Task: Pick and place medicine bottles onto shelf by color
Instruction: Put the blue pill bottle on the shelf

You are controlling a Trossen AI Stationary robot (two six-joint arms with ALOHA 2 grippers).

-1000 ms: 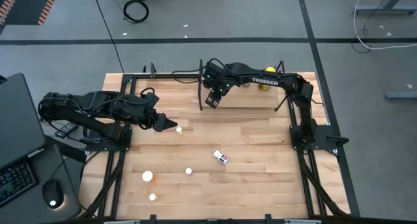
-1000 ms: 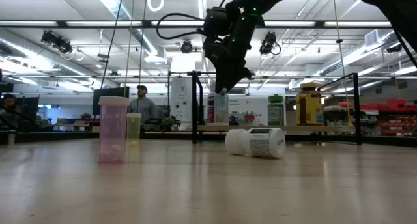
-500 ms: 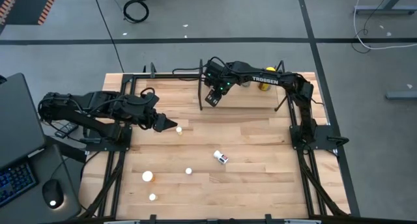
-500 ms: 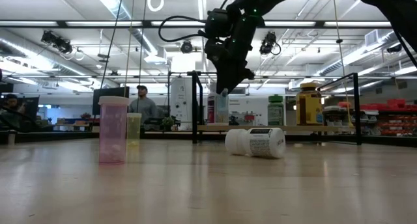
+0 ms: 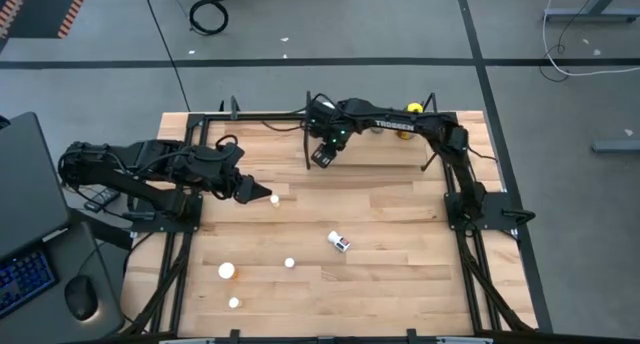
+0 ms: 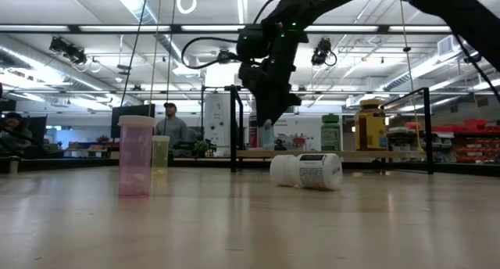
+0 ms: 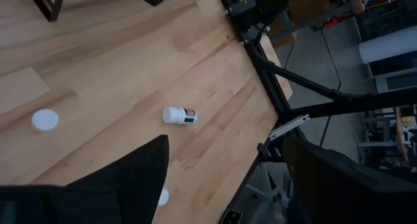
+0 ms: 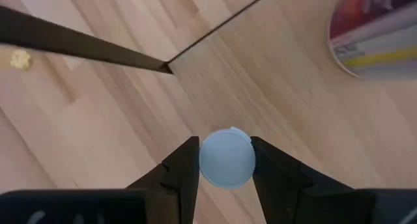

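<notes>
Right gripper (image 8: 225, 160) is closed on a small pale-blue-capped bottle (image 8: 226, 158); in the right wrist view the two dark fingers (image 8: 181, 165) press the round cap from either side, and light wood lies below it. In the high view this gripper (image 5: 322, 156) hangs at the far edge of the table, over the left end of the shelf (image 5: 375, 152), just beside a black upright post (image 5: 307, 144). In the low view the bottle (image 6: 268, 134) hangs upright from the gripper (image 6: 268, 124); whether its base touches the shelf plank (image 6: 336, 153) — cannot tell.

Farther along the shelf from the right gripper: a green bottle (image 6: 331, 133) and a yellow-capped bottle (image 6: 370, 125), both upright.

Left gripper (image 5: 250, 191) sits high over the table's left side, fingers spread wide and holding nothing. A small white bottle (image 5: 274, 198) stands on the table below it.

Out ahead of the left gripper — a larger white labelled bottle (image 5: 340, 243) lying on its side. Nearer the front edge are three more white-topped bottles (image 5: 228, 271), apart from each other.

In the low view a pink translucent bottle (image 6: 136, 156) stands upright with a smaller yellowish one (image 6: 160, 154) behind it. A person (image 6: 169, 125) stands in the room beyond the table.
</notes>
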